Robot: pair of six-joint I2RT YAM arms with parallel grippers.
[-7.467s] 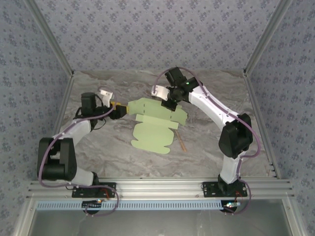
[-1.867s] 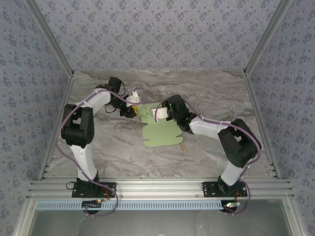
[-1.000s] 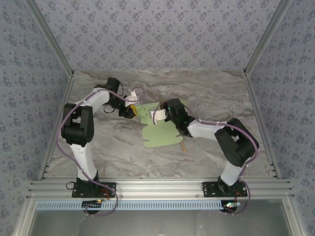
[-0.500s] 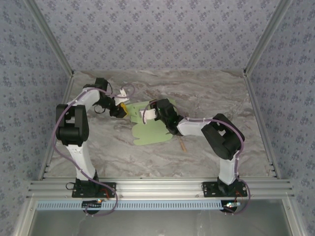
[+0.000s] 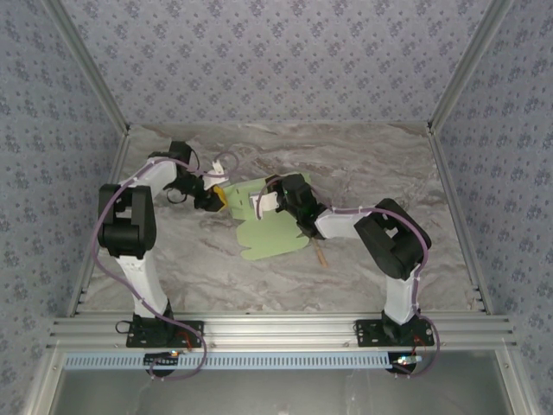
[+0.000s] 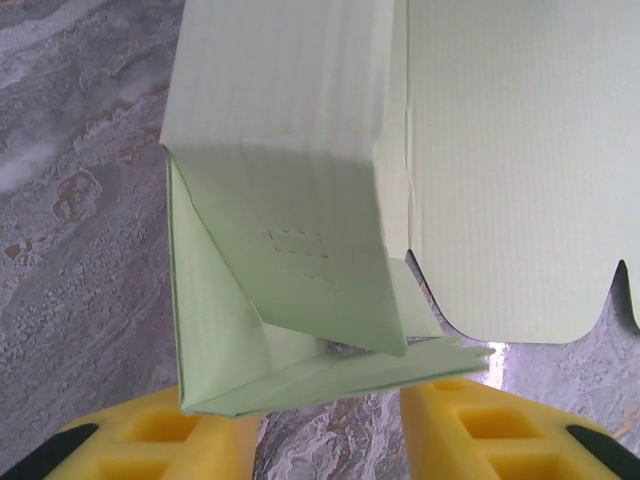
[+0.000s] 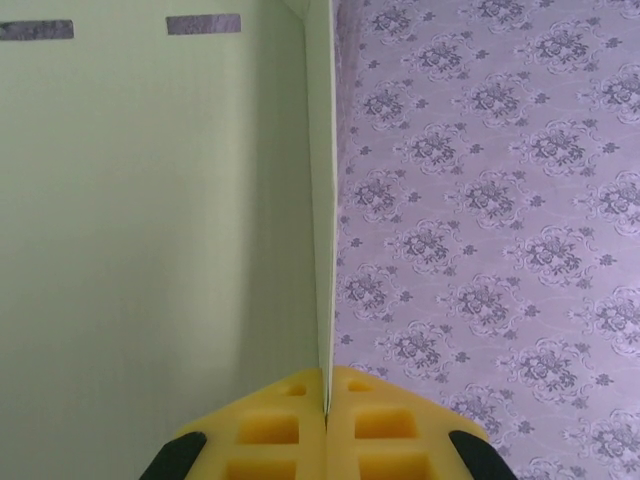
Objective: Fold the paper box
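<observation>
Grey-veined marble tabletop (image 5: 389, 164), walled by blue floral-patterned panels (image 5: 276, 60), is pictured from above with a pale green, partly folded card paper box (image 5: 270, 232) lying near its middle. The sheet's near part is laid flat, its lobed edge turned toward the tabletop's near edge, while its far part is raised. The left arm (image 5: 130, 216) is stretched along the tabletop's left edge, and the left fingers (image 5: 217, 196), yellow and ridged, are set at the card's far-left corner. In the left wrist view those fingers (image 6: 160, 445) are held apart, with a folded, layered corner of the paper box (image 6: 290, 250) lying just over the gap between them and not pinched. A flat panel with a rounded notch is spread to that corner's right over the marble. The right arm (image 5: 380, 229) is bent in from the right. The right fingers (image 7: 270, 430) are pressed together on the thin edge of an upright panel of the paper box (image 7: 150, 220), seen edge-on against the patterned panels. A thin tan wooden stick (image 5: 320, 254) is seen on the tabletop just beside the card's near-right edge.
</observation>
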